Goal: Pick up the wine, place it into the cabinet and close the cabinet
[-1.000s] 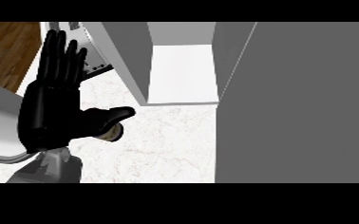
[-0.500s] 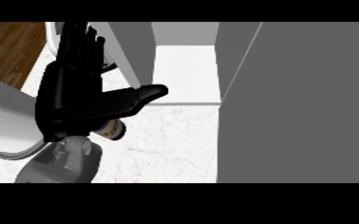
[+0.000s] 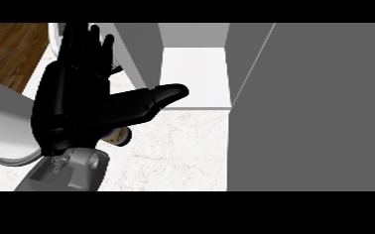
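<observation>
My left hand (image 3: 77, 106) fills the left of the head view, open, with its fingers straight up and its thumb stretched right towards the cabinet. Just under the palm a small part of the wine bottle (image 3: 118, 138) shows on the counter; the hand hides the rest of it. I cannot tell whether the palm touches the bottle. The cabinet stands open, and its white inner floor (image 3: 194, 82) lies to the right of the thumb. Its large grey door (image 3: 307, 109) covers the right side of the view.
A grey cabinet panel (image 3: 139, 49) rises behind the fingers. The marble counter (image 3: 179, 151) runs from the bottle to the cabinet's front edge. A pale rounded object (image 3: 15, 129) sits at the left edge, with wooden floor (image 3: 22, 44) beyond it.
My left hand has moved right and looms larger in the view. Its thumb now reaches the cabinet's opening, and the hand still covers most of the wine bottle.
</observation>
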